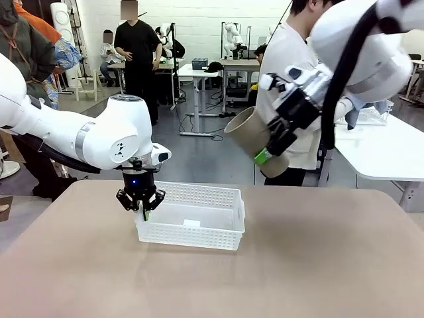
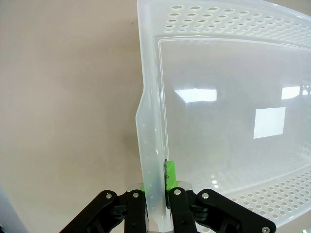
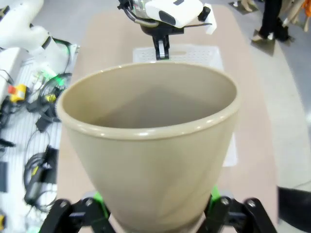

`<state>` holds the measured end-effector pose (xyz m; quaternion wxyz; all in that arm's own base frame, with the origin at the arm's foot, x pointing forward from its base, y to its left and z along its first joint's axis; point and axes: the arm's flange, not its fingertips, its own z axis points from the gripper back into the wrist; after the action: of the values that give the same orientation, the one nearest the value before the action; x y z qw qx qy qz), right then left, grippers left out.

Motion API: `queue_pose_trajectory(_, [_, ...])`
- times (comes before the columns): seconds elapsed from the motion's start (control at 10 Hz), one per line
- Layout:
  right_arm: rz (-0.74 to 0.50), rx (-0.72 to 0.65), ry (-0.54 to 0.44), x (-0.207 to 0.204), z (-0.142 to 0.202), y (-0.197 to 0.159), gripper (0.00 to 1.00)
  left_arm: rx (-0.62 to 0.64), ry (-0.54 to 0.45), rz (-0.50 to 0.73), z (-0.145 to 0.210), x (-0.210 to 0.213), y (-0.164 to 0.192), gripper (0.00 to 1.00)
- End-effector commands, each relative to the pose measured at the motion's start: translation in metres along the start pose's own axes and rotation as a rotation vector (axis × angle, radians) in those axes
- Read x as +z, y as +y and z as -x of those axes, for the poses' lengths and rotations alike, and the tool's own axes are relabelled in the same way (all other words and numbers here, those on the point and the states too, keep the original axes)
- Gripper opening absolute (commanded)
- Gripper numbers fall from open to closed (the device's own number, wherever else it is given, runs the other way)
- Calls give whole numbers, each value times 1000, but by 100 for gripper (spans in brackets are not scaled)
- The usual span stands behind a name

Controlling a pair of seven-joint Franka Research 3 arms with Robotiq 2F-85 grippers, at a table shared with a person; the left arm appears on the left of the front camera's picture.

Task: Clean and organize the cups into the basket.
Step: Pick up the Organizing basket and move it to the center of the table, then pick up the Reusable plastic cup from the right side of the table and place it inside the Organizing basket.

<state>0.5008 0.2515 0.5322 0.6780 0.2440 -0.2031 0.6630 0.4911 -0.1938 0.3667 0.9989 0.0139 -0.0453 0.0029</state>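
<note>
The left fingers [image 1: 144, 213] are pressed together on the left end wall of the white basket [image 1: 199, 193], which sits on the surface [image 1: 298, 265] left of the middle, nearer the far edge. The right fingers [image 1: 263, 157] pinch a tan cup [image 1: 248, 136] by its base, held tilted in the air above the far edge, its mouth turned toward the left edge.

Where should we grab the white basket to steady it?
Grip the basket by its left end wall, from straight above, one jaw inside and one outside: it is open-topped, and that wall is thin and upright. The left gripper is shut on it there.
</note>
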Motion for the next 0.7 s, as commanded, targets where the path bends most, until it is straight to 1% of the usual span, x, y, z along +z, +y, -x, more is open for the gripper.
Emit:
queue_pose_trajectory(0.0, [11,-1,69,-16,-26,-19,82,1,-4,1,-1,2,0,0])
queue_pose_trajectory(0.2, [34,36,105,-47,-40,-32,82,1,-4,1,-1,2,0,0])
queue_pose_trajectory(0.4, [20,75,117,-68,-42,-41,82,1,-4,1,-1,2,0,0])
queue_pose_trajectory(0.5, [20,112,96,-69,-38,-41,82,1,-4,1,-1,2,0,0])
queue_pose_trajectory(0.6, [5,69,102,-66,-37,-32,82,1,-4,1,-1,2,0,0])
